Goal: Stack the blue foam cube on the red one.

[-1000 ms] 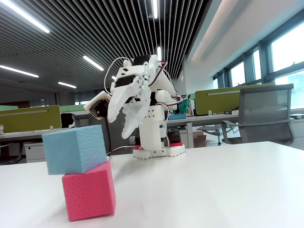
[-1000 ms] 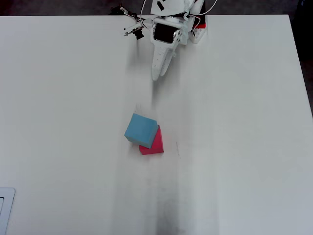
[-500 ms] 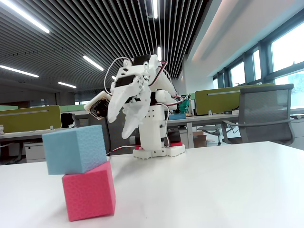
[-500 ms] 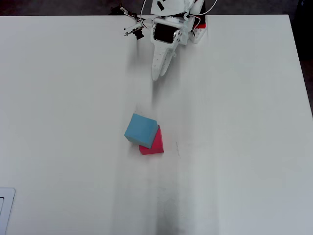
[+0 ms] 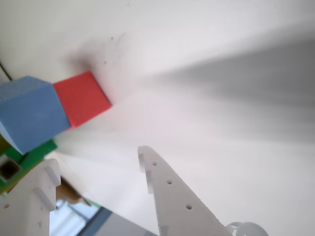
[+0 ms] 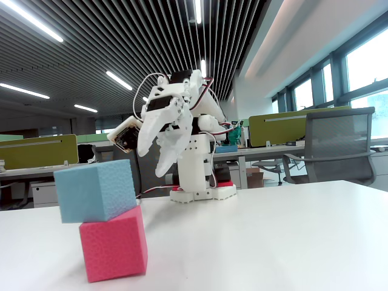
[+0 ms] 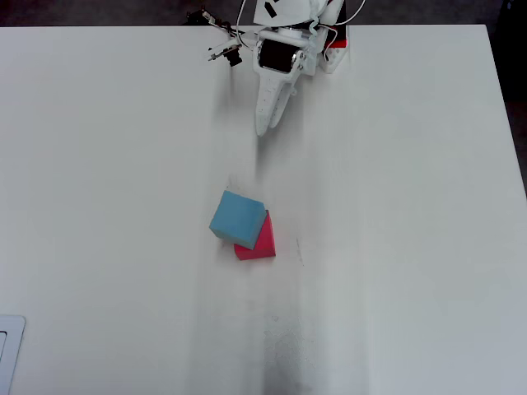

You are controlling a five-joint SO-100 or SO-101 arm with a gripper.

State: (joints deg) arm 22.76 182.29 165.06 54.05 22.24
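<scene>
The blue foam cube [image 6: 96, 190] rests on top of the red one [image 6: 114, 244], shifted to the left and turned a little, so it overhangs. From above, the blue foam cube [image 7: 237, 215] covers most of the red one [image 7: 262, 243], near the middle of the white table [image 7: 395, 206]. My gripper [image 7: 262, 127] is pulled back near the arm's base, well clear of the stack, and holds nothing. In the fixed view the gripper [image 6: 151, 162] hangs tips-down above the table. In the wrist view the gripper [image 5: 96, 160] is open, with both cubes [image 5: 29, 112] [image 5: 81, 98] far ahead.
The arm's base [image 6: 203, 193] stands at the table's far edge with loose cables [image 7: 218, 37] beside it. A grey office chair [image 6: 336, 145] sits behind the table on the right of the fixed view. A pale flat object [image 7: 8, 354] shows at the overhead view's lower left corner.
</scene>
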